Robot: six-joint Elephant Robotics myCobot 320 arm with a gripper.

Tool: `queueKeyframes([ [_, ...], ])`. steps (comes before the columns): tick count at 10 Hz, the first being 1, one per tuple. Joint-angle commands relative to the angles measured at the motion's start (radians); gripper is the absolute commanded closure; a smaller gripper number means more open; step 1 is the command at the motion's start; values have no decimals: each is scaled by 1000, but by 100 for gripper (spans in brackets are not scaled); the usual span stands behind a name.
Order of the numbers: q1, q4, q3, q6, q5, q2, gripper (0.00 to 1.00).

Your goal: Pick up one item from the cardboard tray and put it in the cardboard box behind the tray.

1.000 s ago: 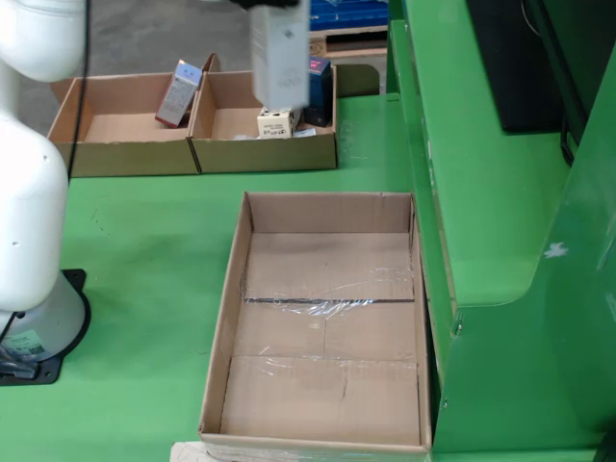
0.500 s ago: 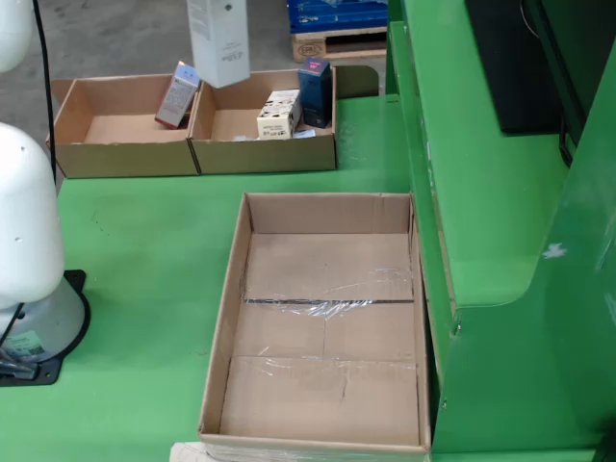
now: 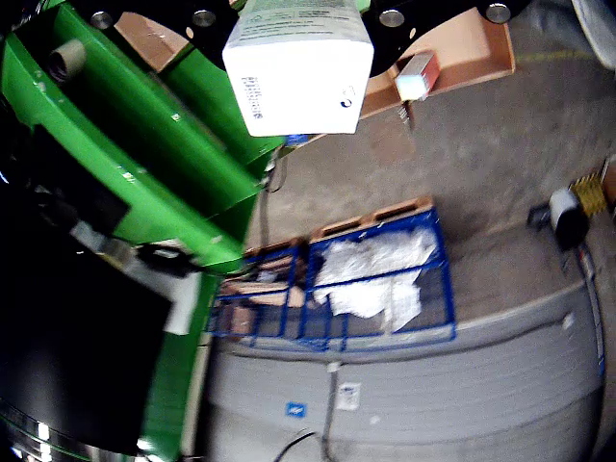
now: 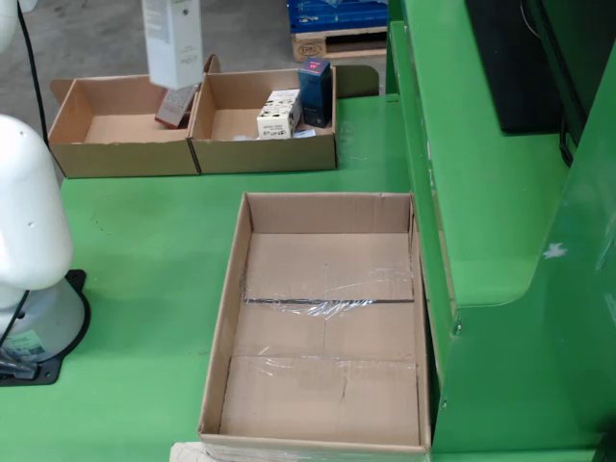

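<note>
Pincer: you cannot see its fingers in either view, so how far open it is cannot be told; the white carton (image 3: 298, 67) hangs from the black flange, so something holds it.
Carton: in the fixed view the white carton (image 4: 173, 40) is aloft over the left back box (image 4: 120, 125).
Change: over the last second you carried it leftward, from above the right back box (image 4: 265, 125) to above the left one.
Tray: the big tray (image 4: 327, 327) in front looks empty.
Meaning: likely near the drop; lower it and let go.
</note>
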Motion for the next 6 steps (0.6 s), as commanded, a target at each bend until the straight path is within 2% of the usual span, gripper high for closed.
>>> queueKeyframes([
  [1,199,-411,20,17,2,39,100],
  [6,417,-592,20,79,-55,57,100],
])
